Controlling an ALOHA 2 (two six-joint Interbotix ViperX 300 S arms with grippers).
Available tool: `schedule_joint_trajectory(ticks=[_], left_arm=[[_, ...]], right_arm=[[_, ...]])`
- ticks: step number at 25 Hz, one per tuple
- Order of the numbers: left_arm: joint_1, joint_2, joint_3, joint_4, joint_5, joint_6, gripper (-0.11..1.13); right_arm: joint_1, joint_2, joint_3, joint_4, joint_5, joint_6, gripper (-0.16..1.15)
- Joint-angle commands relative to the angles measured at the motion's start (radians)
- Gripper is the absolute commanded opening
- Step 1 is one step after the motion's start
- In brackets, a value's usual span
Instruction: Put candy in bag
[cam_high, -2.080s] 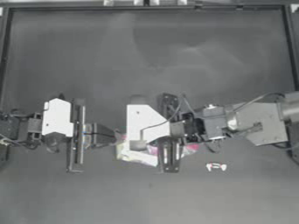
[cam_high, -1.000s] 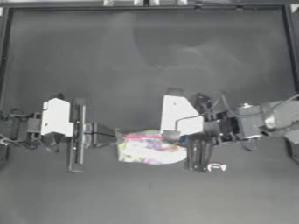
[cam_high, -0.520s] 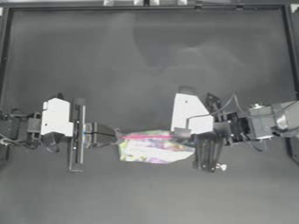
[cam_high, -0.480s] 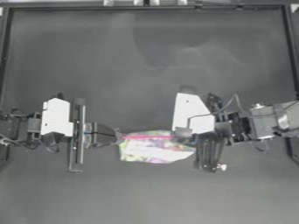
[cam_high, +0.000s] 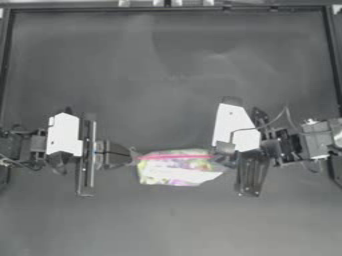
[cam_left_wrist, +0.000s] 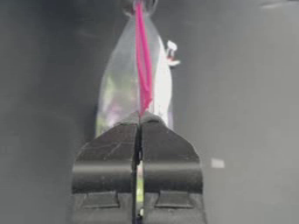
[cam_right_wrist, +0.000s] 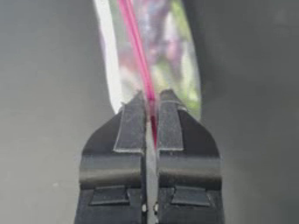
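The bag (cam_high: 177, 167) is a clear pouch with a pink strip and pastel contents, stretched between both grippers just above the table. My left gripper (cam_high: 133, 156) is shut on the left end of the pink strip, also seen at the left gripper (cam_left_wrist: 140, 118) with the bag (cam_left_wrist: 125, 87) running away from it. My right gripper (cam_high: 224, 159) is shut on the strip's right end; the right gripper (cam_right_wrist: 151, 98) pinches the bag (cam_right_wrist: 175, 57). The candy (cam_left_wrist: 171, 52), tiny and white with red marks, lies on the table beside the bag's far end. In the top view my right gripper hides it.
The dark table (cam_high: 167, 75) stretches wide behind the bag and also in front of it. A raised rim (cam_high: 167, 7) runs along the far edge.
My right gripper has slid rightward along the pink strip from near the left gripper to the bag's right end, uncovering the bag. It now covers the candy from above. The left arm stayed put.
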Motion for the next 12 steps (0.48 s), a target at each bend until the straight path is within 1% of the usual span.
schedule_joint_trajectory(ticks=[1,12], left_arm=[[-0.003,-0.034,0.003,-0.002,0.005,-0.002,0.09],[-0.003,-0.032,0.014,-0.006,0.006,-0.003,0.09]], right_arm=[[0.005,-0.046,0.029,-0.005,0.012,0.029,0.09],[0.023,-0.091,0.087,-0.008,0.012,0.075,0.09]])
